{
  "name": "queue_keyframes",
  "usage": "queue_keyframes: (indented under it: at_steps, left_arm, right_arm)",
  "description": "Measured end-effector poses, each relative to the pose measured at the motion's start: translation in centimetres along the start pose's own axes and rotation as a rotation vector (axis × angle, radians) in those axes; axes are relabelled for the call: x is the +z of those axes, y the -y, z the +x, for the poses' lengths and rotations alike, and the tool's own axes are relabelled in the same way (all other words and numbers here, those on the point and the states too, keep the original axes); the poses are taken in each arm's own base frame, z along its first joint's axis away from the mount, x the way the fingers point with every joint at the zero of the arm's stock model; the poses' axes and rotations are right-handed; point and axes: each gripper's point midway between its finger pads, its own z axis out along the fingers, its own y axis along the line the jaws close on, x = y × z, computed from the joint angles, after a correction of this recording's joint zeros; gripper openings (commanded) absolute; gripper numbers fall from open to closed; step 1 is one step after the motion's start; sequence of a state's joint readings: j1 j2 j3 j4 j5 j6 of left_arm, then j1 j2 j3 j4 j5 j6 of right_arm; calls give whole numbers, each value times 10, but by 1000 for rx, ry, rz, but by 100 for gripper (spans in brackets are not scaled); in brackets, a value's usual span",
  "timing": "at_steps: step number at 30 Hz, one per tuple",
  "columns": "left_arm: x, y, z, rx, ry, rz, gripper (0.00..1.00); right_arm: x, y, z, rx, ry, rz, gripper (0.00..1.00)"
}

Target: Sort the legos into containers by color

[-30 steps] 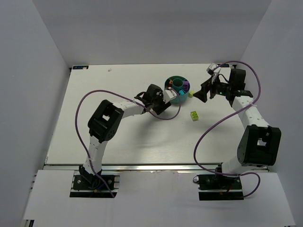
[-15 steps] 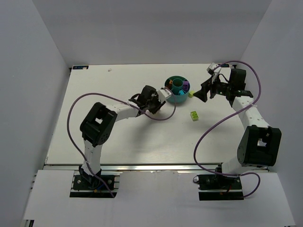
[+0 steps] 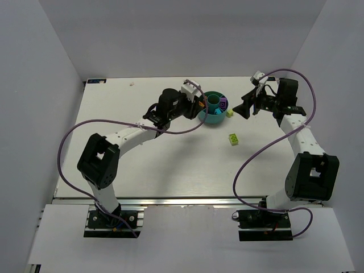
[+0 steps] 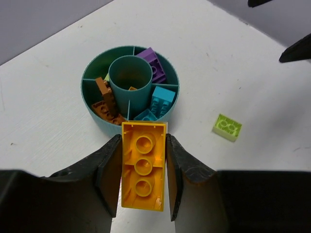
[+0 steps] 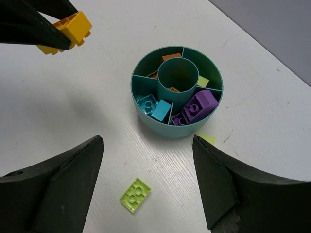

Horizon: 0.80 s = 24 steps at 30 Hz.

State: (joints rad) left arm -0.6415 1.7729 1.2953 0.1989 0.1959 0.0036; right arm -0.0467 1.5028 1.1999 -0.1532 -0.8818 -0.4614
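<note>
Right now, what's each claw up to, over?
Left gripper shut on yellow brick, beside bowl. Right gripper open, empty. Two lime bricks loose on table.

No writing, label, brand mark, number or sign can be read in any view. The yellow brick [image 4: 142,167], close to the left wrist camera, shows only plain plastic. The studs of the other bricks [image 4: 162,97] in the teal bowl [image 4: 99,120] are too small and soft to show any lettering.
</note>
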Motion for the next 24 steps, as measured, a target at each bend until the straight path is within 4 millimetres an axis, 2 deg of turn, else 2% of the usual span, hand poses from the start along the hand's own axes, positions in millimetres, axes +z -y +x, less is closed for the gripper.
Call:
queue_keyframes:
  at_steps: [3,8,11,14,16,20,24]
  left_arm:
    - [6,3,-13,-30,32,13,8]
    - [25,4,-48,-44,117,38,8]
    - [40,4,-66,-42,166,56,7]
    - [57,2,-75,-35,204,69,6]
    - [67,2,-73,-29,214,79,6]
    - [78,3,-56,8,200,105,5]
    - [74,7,-39,76,199,137,6]
  right_arm:
    - [0,-1,-2,5,4,-3,78]
    - [0,-1,-2,17,4,-3,75]
    - [0,-2,-2,39,4,-3,73]
    - [0,-3,-2,93,4,-2,69]
    - [2,-2,-5,150,5,-1,68]
    - [8,6,-20,309,22,3,66]
    - [12,12,-40,498,55,21,65]
